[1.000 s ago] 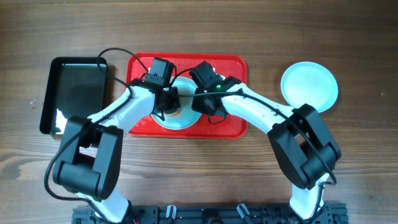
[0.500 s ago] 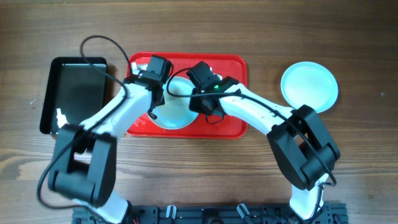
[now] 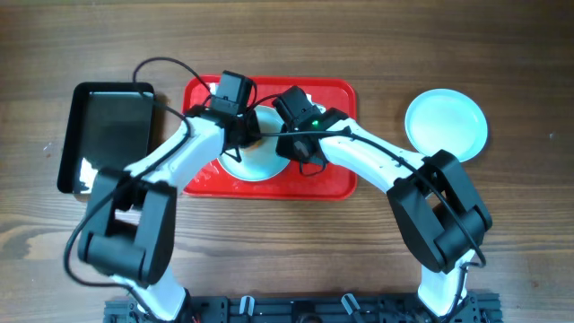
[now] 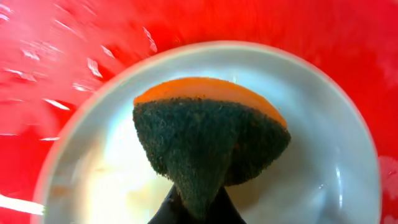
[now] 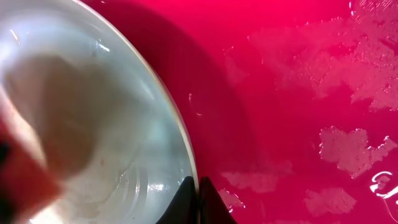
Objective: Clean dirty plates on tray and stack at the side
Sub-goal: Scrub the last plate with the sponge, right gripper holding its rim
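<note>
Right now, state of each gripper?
Left gripper: closed, holding the sponge.
Right gripper: closed, tips at the rim of the plate; grip cannot be told.

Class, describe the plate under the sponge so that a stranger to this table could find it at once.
Start at the red tray in the middle of the wooden table. The plate lies on it, under a green-and-orange sponge pinched by the left gripper. The other plate in view sits off the tray, on bare wood at the right, with nothing touching it.
</note>
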You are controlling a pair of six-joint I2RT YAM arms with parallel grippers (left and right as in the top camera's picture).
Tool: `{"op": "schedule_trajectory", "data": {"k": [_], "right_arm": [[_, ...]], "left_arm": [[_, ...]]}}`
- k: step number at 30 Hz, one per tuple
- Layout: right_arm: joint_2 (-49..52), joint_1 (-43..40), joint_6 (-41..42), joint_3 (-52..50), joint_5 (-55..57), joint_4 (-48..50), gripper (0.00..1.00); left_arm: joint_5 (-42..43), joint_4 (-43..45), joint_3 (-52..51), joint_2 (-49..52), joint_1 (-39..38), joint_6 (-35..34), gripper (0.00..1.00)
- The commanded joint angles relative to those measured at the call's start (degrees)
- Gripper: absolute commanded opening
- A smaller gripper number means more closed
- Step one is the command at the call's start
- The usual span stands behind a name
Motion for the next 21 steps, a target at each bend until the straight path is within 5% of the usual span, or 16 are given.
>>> {"op": "schedule_trajectory", "data": {"k": [1, 5, 13, 21], "right_arm": [[-0.4, 0.0, 1.0, 0.5, 1.2, 0.1, 0.04], [-0.4, 0.0, 0.9, 0.5, 1.2, 0.1, 0.04], [-0.4, 0.0, 0.9, 0.5, 0.8, 0.1, 0.04], [-0.4, 0.0, 0.9, 0.5, 0.8, 0.1, 0.04]], "left_arm": [[4.3, 1.4, 0.3, 3.5, -0.2, -0.8, 0.04], [3.0, 1.8, 0.3, 6.1, 0.0, 1.5, 0.04], [-20.1, -9.3, 0.3, 6.6, 4.1, 2.3, 0.04], [-29.2, -15.9, 3.4, 5.8, 7.1, 2.3, 0.04]]}}
